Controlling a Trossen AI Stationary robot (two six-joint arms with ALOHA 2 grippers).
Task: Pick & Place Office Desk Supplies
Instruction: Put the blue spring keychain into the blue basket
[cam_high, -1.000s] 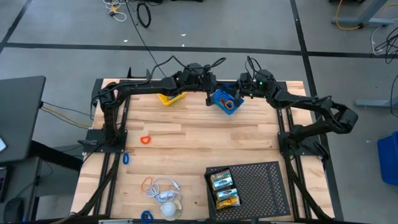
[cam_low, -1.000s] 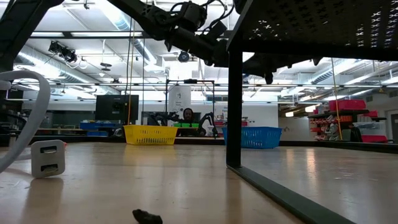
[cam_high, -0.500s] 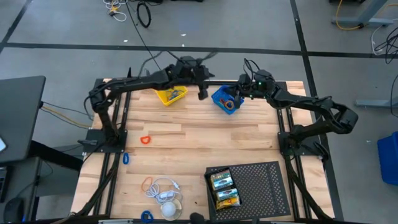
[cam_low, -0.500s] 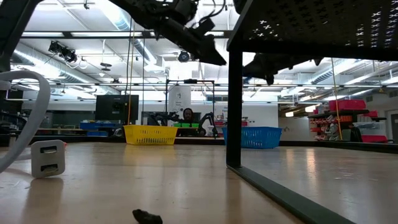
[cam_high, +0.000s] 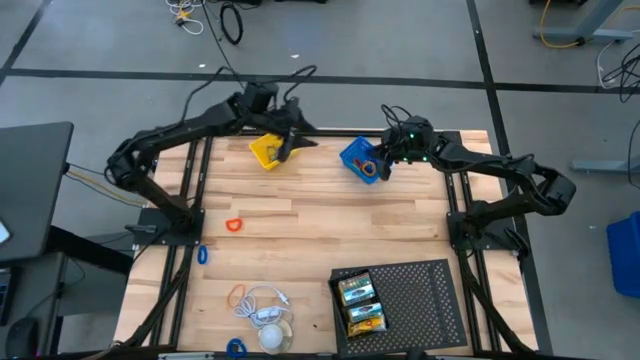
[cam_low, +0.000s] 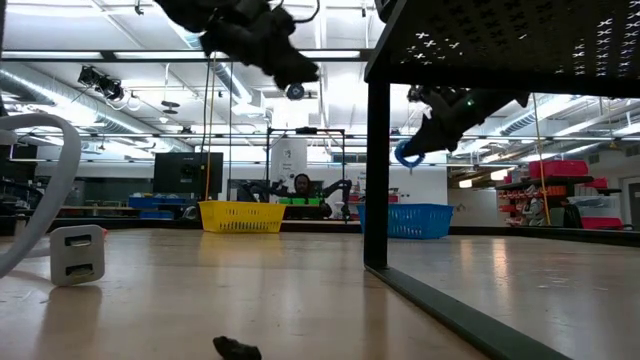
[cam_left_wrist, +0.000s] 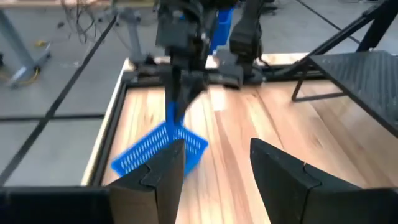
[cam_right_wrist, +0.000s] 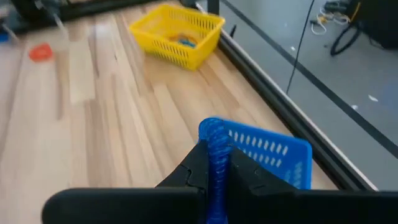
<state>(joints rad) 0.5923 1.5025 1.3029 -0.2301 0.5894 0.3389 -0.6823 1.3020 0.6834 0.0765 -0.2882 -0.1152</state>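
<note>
Left pincer (cam_high: 283, 152) now swung back to the left along the far edge of the desk (cam_high: 330, 225), hovering over the yellow basket (cam_high: 266, 152) instead of the gap beside the blue basket (cam_high: 358, 160) where it hung half a second ago. Fingers (cam_left_wrist: 163, 180) spread, nothing between them. Left arm's elbow pulled farther out past the desk's left edge than before.

Right pincer (cam_high: 378, 167) still over the blue basket at far right-centre, barely shifted, pressed together on a blue loop (cam_right_wrist: 215, 155); in the low view that loop (cam_low: 407, 154) now dangles in the open, where earlier nothing blue showed there. Some small item visible inside the yellow basket (cam_right_wrist: 177, 32) in the right wrist view, too small to name.

Rest of the supplies unmoved: red loop (cam_high: 234, 225) on the left part of the desk, blue band (cam_high: 203, 255) nearer along the left edge, orange loop (cam_high: 238, 294) near-left beside a white cable bundle (cam_high: 266, 310), another blue loop (cam_high: 236, 347) at the near edge. Two yellow-and-green crayon boxes (cam_high: 360, 304) lying on the black perforated tray (cam_high: 420, 300) at near right, same as before.
</note>
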